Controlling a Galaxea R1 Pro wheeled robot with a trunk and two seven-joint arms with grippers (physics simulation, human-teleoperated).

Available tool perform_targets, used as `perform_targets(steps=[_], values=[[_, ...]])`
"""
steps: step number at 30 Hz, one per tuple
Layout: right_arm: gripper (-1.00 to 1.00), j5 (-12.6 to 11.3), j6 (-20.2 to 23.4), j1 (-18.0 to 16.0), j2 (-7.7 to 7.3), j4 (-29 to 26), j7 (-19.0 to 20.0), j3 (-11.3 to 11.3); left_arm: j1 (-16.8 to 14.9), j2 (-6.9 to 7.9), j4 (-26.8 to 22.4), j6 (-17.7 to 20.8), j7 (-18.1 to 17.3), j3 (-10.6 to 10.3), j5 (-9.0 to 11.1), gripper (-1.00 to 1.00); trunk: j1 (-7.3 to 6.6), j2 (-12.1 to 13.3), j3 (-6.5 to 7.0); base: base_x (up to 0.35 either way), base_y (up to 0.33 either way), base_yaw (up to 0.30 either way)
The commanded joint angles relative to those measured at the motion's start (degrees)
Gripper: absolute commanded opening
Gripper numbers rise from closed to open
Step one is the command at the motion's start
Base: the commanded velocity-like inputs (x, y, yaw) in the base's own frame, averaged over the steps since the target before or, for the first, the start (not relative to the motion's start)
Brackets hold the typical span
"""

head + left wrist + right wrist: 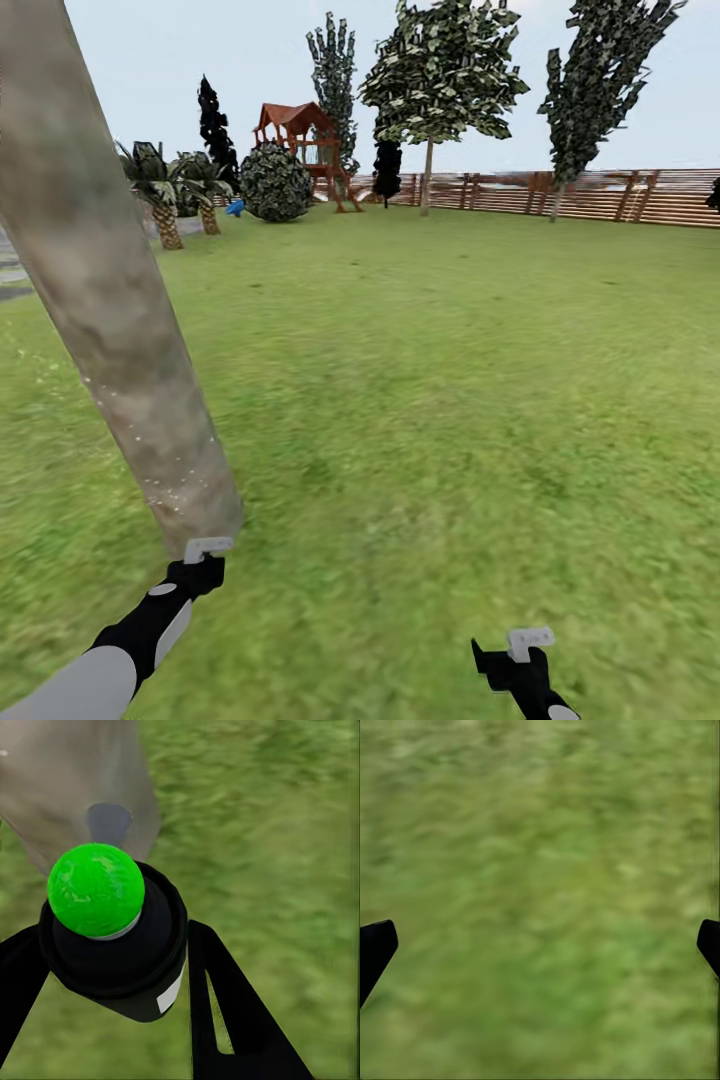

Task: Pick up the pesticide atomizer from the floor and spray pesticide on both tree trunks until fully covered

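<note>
Left wrist view has the left end effector (112,967) clamped on the pesticide atomizer (112,945), a black bottle with a bright green round cap, one black finger (232,1020) pressed against its side. Just beyond the cap stands the pale tan-grey tree trunk (67,780), its base meeting the grass.

Right wrist view shows the right end effector (540,945) with its two black fingertips (373,945) spread wide apart and blurred green grass (540,832) between them.

From the head view, the left end effector (205,560) sits at the near left, right at the foot of the thick tree trunk (100,270), which leans across the left side. Fine white specks of pesticide (165,480) dot the lower part of the bark. The right end effector (525,650) hangs low at the near right over the lawn (450,380), well apart from the trunk.

Farther off, a round bush (274,182) and a red-roofed play tower (300,135) stand at the far left. A second pale-trunked tree (440,80) rises near the brown slatted fence (600,195) running along the far right.
</note>
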Motion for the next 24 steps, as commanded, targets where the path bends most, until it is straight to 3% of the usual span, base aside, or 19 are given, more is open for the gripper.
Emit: perform_targets(steps=[1,24], values=[[1.00,0.00,-0.02,-0.01,0.00,0.00,0.00,0.00,0.00,0.00,-0.01,0.00,0.01,0.00,-0.01,-1.00,0.00,0.00,0.00,0.150,-0.268,0.242],[1.00,0.00,0.00,-0.03,0.00,0.00,0.00,0.00,0.00,0.00,-0.01,0.01,0.01,0.00,-0.01,-1.00,0.00,0.00,0.00,0.150,-0.268,0.271]])
